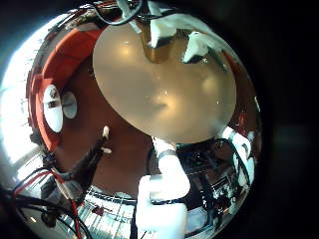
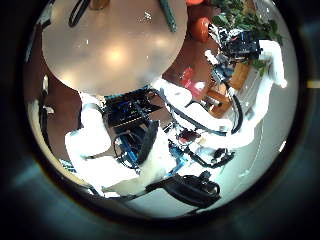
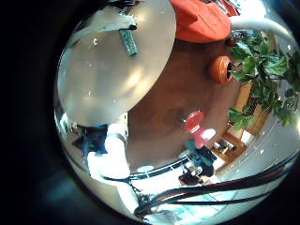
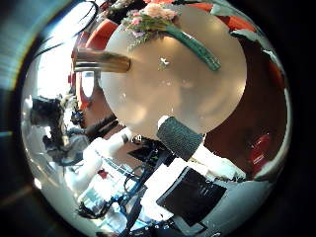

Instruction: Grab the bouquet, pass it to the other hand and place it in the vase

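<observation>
Neither hand's fingers can be read as spread or curled, and nothing shows in either palm. Below the right palm the round pale table (image 4: 178,84) takes up part of the view. At its far edge lies the bouquet of pink and cream flowers with a dark green wrapped stem (image 4: 173,35); beside it stands a brown vase (image 4: 99,61).

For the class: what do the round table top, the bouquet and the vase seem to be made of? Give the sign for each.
Table top: smooth, glossy, probably laminate or polished wood; light glares off it.
Bouquet: likely artificial; pink blooms, stems in one stiff, even teal wrap.
Vase: brown and shiny, maybe glazed ceramic or metal; cannot tell.
</observation>
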You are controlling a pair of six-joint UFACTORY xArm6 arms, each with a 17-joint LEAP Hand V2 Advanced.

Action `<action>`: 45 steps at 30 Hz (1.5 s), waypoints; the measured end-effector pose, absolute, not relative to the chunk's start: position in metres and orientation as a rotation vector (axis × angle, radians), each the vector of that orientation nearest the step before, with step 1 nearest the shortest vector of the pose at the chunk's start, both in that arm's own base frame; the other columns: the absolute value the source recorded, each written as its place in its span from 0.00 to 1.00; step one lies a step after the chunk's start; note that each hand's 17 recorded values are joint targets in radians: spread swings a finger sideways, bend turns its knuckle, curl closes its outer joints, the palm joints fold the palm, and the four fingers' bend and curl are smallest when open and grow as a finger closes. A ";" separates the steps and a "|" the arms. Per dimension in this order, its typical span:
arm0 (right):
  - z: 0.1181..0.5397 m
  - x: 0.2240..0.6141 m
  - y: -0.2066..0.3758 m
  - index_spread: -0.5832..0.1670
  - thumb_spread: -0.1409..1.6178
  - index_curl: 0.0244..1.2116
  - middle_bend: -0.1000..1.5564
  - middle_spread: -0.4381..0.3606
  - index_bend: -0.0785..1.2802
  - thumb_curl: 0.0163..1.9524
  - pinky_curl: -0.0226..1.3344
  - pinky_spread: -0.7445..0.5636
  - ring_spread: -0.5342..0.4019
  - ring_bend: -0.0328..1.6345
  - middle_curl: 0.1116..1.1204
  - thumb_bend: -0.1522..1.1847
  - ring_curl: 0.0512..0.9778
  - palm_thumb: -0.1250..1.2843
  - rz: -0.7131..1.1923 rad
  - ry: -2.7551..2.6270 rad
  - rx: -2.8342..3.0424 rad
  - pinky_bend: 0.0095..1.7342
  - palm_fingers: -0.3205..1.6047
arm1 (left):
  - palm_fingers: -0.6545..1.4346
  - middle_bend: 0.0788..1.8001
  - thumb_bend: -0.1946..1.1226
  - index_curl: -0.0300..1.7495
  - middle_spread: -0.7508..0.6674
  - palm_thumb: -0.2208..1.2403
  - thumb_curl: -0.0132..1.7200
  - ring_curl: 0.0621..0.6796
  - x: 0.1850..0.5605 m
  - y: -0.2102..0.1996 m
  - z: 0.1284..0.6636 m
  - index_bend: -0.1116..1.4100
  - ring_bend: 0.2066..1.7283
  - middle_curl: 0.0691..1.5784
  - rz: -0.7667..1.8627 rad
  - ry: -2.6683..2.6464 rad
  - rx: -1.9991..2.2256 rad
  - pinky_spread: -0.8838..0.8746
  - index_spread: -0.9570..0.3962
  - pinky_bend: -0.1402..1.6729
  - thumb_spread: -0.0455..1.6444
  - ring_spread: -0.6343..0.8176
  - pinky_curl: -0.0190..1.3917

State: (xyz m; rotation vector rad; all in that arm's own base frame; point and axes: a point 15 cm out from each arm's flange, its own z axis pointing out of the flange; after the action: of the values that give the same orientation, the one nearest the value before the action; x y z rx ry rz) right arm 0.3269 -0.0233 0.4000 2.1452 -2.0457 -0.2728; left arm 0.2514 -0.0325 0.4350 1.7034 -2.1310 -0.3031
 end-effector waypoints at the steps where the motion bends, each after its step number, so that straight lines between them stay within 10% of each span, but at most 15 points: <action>1: 0.397 0.334 -0.025 0.37 0.73 0.27 0.38 0.40 0.20 0.17 0.01 0.65 0.35 0.61 0.28 0.09 0.16 0.37 -0.294 -2.084 2.136 0.59 0.41 | 0.34 0.07 0.13 0.19 0.80 0.30 0.16 0.21 0.251 -0.031 0.436 0.18 0.34 0.18 -0.308 -2.146 1.702 0.79 0.73 0.30 0.76 0.75 0.25; 22: 0.240 0.435 -0.007 0.49 0.68 0.29 0.41 0.45 0.19 0.19 0.01 0.60 0.38 0.66 0.32 0.10 0.20 0.44 -0.594 -2.275 1.742 0.56 0.38 | 0.34 0.07 0.14 0.19 0.81 0.29 0.16 0.22 0.257 -0.015 0.433 0.18 0.34 0.18 -0.323 -2.237 1.607 0.78 0.73 0.30 0.75 0.75 0.25; 45: 0.198 0.457 -0.020 0.51 0.68 0.33 0.44 0.41 0.20 0.20 0.01 0.49 0.33 0.70 0.39 0.10 0.28 0.46 -0.498 -2.291 1.641 0.57 0.39 | 0.34 0.07 0.14 0.19 0.81 0.28 0.16 0.23 0.262 -0.010 0.426 0.18 0.34 0.18 -0.335 -2.219 1.595 0.78 0.73 0.31 0.75 0.75 0.25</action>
State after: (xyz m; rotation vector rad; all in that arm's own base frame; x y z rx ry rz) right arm 0.4572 -0.0203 0.1985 1.6406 -2.2912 -0.4980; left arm 0.2623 -0.0103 0.4256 1.5949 -2.2190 -0.3346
